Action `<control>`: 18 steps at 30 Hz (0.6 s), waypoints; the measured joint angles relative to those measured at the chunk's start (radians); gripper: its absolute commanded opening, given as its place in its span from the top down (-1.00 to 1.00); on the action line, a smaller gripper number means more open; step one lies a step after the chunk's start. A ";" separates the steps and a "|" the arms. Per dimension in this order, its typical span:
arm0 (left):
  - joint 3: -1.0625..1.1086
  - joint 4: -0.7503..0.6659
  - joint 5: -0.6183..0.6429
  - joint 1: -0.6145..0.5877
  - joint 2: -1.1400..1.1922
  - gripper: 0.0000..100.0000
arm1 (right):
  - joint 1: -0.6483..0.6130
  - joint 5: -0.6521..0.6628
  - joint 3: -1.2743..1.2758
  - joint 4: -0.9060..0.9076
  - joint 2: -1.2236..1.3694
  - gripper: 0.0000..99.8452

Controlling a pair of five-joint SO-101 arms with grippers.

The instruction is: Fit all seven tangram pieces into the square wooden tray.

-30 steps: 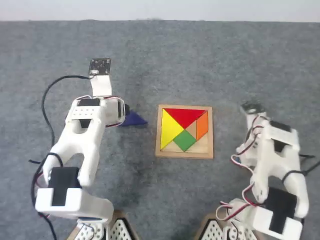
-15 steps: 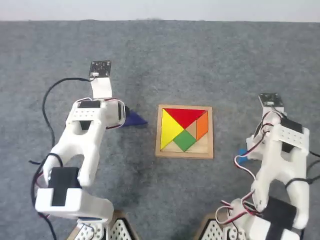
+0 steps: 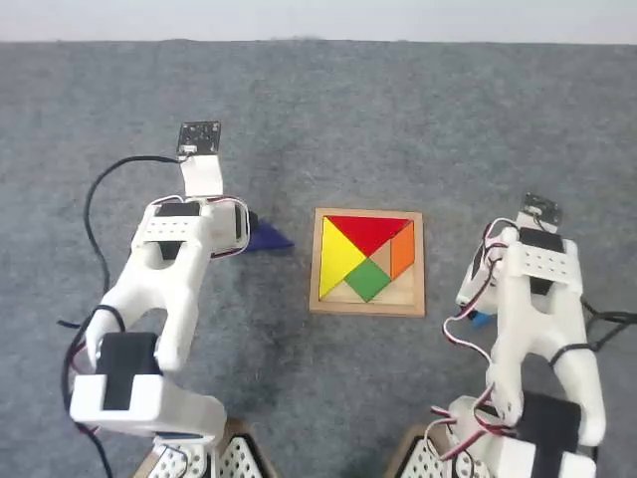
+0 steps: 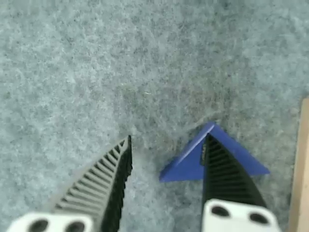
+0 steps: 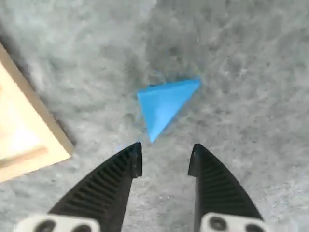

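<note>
The square wooden tray [image 3: 367,311] lies mid-table and holds a red triangle [image 3: 366,230], a yellow triangle [image 3: 336,257], a green square [image 3: 368,280] and an orange parallelogram [image 3: 402,251]. Just left of the tray lies a dark blue triangle [image 3: 269,237]. My left gripper [image 4: 167,140] stands open low over it, one finger covering part of the dark blue triangle [image 4: 190,162]. My right gripper [image 5: 166,149] is open too, just short of a light blue triangle [image 5: 165,106] on the cloth. That light blue triangle [image 3: 481,319] peeks out beside the right arm.
Grey cloth covers the whole table. The tray's corner [image 5: 34,140] lies close to the right gripper, and its edge [image 4: 302,169] lies past the dark blue triangle. Open cloth stretches across the far half of the table.
The right arm swung out to the right, then came back toward the tray, and now hangs over the light blue triangle. The left arm has kept still.
</note>
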 measured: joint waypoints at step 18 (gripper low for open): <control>0.041 -0.060 0.000 0.000 0.000 0.56 | 0.000 -0.170 0.009 -0.181 0.000 0.68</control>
